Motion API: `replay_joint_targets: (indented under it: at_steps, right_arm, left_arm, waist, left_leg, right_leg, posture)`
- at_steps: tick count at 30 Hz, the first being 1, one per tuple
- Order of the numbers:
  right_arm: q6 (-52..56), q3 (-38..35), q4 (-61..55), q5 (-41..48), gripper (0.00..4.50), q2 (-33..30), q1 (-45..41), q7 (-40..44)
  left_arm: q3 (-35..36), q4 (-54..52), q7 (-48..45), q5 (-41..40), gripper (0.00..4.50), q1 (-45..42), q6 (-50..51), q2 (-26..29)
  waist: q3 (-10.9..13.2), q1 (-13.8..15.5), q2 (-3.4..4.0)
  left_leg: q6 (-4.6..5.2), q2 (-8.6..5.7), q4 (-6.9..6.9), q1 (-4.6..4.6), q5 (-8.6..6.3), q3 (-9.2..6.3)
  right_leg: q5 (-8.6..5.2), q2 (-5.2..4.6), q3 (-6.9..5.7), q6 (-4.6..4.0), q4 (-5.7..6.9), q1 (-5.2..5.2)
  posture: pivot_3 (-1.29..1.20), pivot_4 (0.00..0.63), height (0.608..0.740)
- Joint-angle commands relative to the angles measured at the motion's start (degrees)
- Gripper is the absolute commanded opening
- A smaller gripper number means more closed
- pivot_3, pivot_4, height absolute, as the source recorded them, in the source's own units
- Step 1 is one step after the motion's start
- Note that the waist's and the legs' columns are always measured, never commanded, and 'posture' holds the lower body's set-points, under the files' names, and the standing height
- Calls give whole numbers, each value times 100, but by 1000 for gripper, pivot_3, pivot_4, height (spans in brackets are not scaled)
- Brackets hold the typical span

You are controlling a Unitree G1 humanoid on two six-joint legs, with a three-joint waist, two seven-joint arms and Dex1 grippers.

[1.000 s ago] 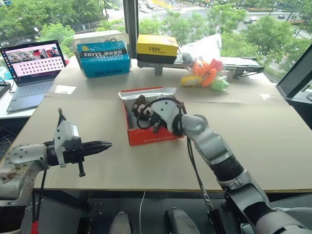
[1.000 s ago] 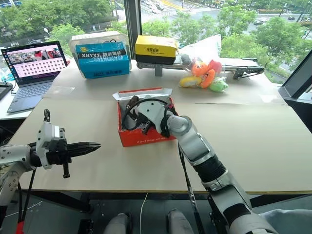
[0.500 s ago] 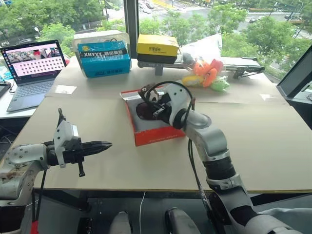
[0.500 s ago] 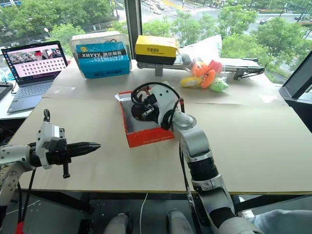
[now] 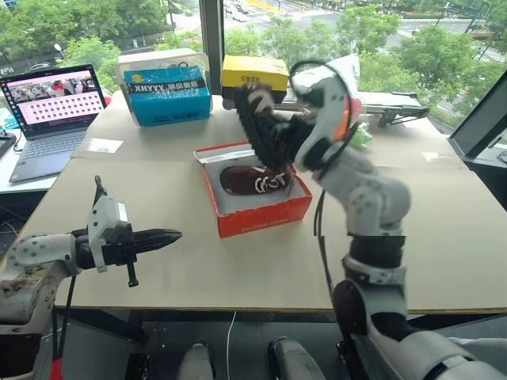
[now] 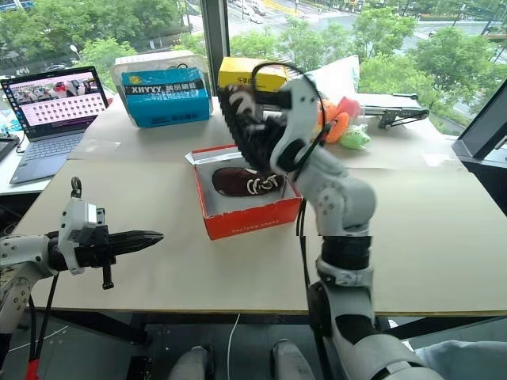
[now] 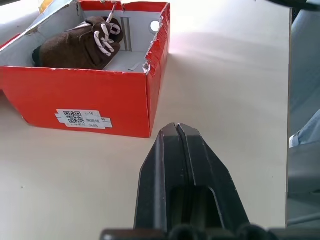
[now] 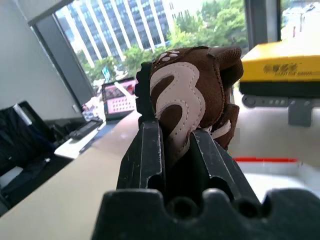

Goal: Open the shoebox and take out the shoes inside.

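The right gripper [image 8: 175, 137] clamps one dark brown sneaker [image 8: 192, 102], hiding its toe; the other sneaker [image 5: 255, 180] lies in the open red cardboard shoebox [image 5: 265, 218]. The left gripper [image 7: 177, 131] is closed, empty.

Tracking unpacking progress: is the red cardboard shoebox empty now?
Not empty. One dark brown sneaker with white laces lies inside the open red cardboard shoebox; the right gripper holds the other sneaker above it.

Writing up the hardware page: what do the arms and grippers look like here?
Silver-grey arm shells with black joint bands. Left gripper: two black tapered fingers on a white-and-black wrist block. Right gripper: same black fingers, ridged inside; a black cable loops around its wrist and runs down the forearm.
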Motion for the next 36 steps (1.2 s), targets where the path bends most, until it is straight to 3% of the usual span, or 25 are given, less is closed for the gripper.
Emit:
replay_joint_targets:
  at_steps: [1, 4, 8, 14, 22, 26, 33, 34, 36]
  right_arm:
    - [-234, 152, 81, -646, 576, -1025, 129, -33]
    - [-358, 803, 276, -1354, 576, -1797, 567, -104]
    - [-455, 1642, 386, -2113, 576, -2169, 1100, -206]
    - [-795, 2938, 762, -3249, 576, -2146, 1700, -481]
    - [-1186, 3222, 1277, -3732, 576, -1980, 1994, -433]
    - [-1038, 2653, 913, -3357, 1816, -1657, 2058, -228]
    - [-507, 2055, 108, -2682, 4228, -1666, 1824, 596]
    - [-401, 2012, -18, -2589, 4444, -1716, 1808, 724]
    - [-170, 1920, -229, -2403, 4444, -1830, 1785, 963]
  left_arm:
    - [176, -153, -16, -30, 0, -35, -158, 63]
    - [167, -143, -21, -21, 0, -44, -170, 53]
    - [118, -111, -15, -17, 0, -80, -192, 42]
    - [27, -53, -29, 1, 0, -182, -212, 20]
    - [29, -47, -27, -10, 0, -191, -203, 37]
    - [40, -46, -30, -7, 0, -176, -204, 44]
    - [16, -50, -35, -6, 0, -166, -211, 24]
    - [7, -47, -35, -6, 0, -173, -212, 18]
    - [-13, -43, -30, 0, 0, -189, -216, 6]
  waist:
    - [0, 41, 0]
    - [-1, 49, -1]
    - [5, -58, 9]
    - [8, -105, 13]
    - [9, -83, 15]
    - [9, -88, 14]
    - [10, -91, 16]
    - [10, -89, 16]
    - [10, -78, 16]
  left_leg:
    - [0, 0, 0, 0, 0, 1]
    - [0, -1, -2, 0, 0, 2]
    - [1, 0, -7, 2, 0, 2]
    - [2, -2, -5, 5, 1, -2]
    - [1, -5, 13, 0, 1, -2]
    - [2, -4, 14, 2, 1, -3]
    - [2, -4, 14, 2, 1, -3]
    - [2, -4, 14, 2, 1, -3]
    - [2, -3, 14, 2, 1, -4]
  right_leg:
    - [-2, 0, 0, -1, -2, 0]
    - [-18, -1, 1, -29, -4, 0]
    - [-8, 4, 6, -9, 1, -8]
    - [-7, 7, 8, 2, 7, -8]
    - [-12, 5, 12, 26, 4, -1]
    - [-7, 6, 11, 32, 6, 0]
    - [-5, 7, 11, 32, 6, 0]
    - [-5, 7, 11, 32, 6, -1]
    - [-5, 7, 10, 32, 7, 0]
  posture:
    - [0, 150, 739]
    - [0, 150, 739]
    - [0, 150, 739]
    - [0, 150, 739]
    - [0, 150, 739]
    - [0, 150, 739]
    - [0, 150, 739]
    - [0, 150, 739]
    - [0, 150, 739]
